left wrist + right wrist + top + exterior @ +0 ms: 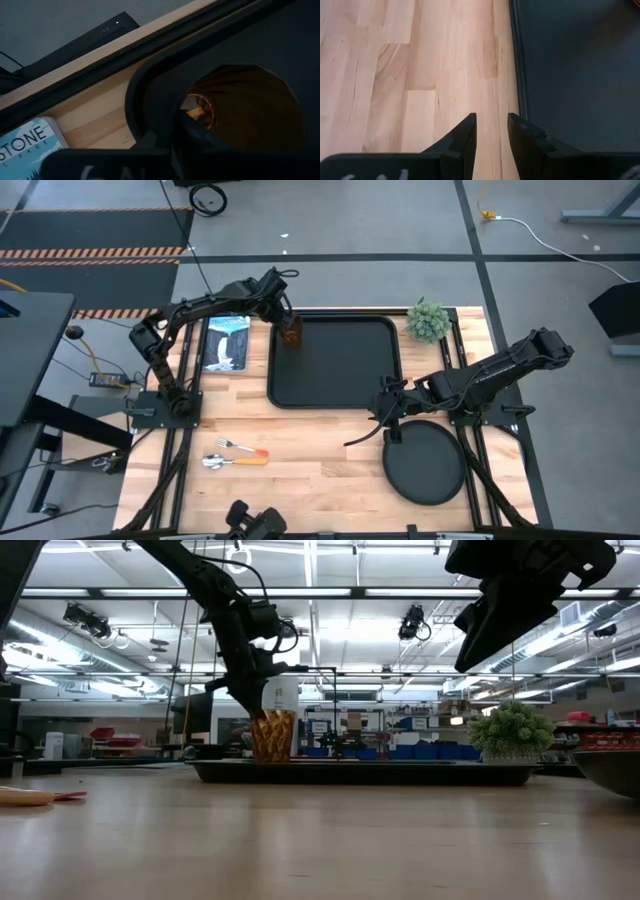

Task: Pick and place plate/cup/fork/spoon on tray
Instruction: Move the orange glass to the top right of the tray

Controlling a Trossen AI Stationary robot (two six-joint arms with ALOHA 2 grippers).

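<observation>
Left gripper [288,328] pinching amber translucent patterned cup [291,335] in large black rectangular tray [340,370] corner; right gripper [491,131] hovering, fingers slightly spread.

Grey floor [400,220] (striped hazard tape [90,250]), ceiling strip lights [330,590]

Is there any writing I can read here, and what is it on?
"STONE": on the picture card, cut off at the frame's edge, so likely the end of a longer word.
"L PARK": the line beneath it on the same card, also cut off.
White marks on the left end effector's body: only partly in view, unreadable.
Signs in the room behind: too small to read.
</observation>
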